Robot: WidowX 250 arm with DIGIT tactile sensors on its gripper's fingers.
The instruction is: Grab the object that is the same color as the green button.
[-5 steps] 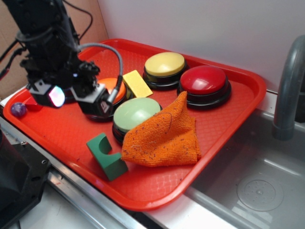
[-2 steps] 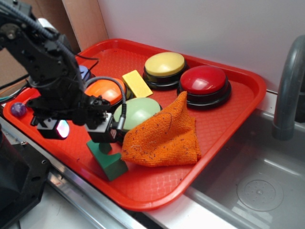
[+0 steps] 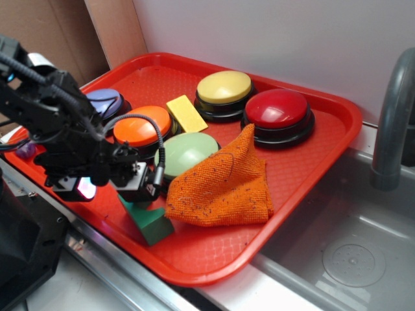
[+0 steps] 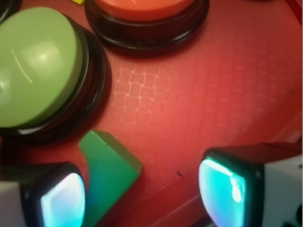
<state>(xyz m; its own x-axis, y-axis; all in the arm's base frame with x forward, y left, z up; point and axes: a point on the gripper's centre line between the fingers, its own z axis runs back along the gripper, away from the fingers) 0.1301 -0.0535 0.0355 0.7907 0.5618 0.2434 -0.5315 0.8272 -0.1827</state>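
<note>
The dark green block (image 3: 151, 222) (image 4: 108, 174) lies on the red tray (image 3: 311, 155) near its front edge, just in front of the pale green button (image 3: 186, 154) (image 4: 35, 64). My gripper (image 3: 110, 191) (image 4: 142, 194) hangs low over the block's left end and stands open. In the wrist view the block sits between the two fingers, close beside the left fingertip (image 4: 61, 201); the right fingertip (image 4: 222, 191) stands well apart from it. The arm hides the block's left part in the exterior view.
An orange cloth (image 3: 224, 181) lies crumpled against the green button's right side, touching the block's right end. Orange (image 3: 141, 129), lavender (image 3: 104, 100), yellow (image 3: 224, 87) and red (image 3: 277, 108) buttons and a flat yellow block (image 3: 187, 113) stand behind. A sink (image 3: 350, 253) lies right.
My gripper has moved almost straight down, ending low over the green block. The block and cloth have not moved.
</note>
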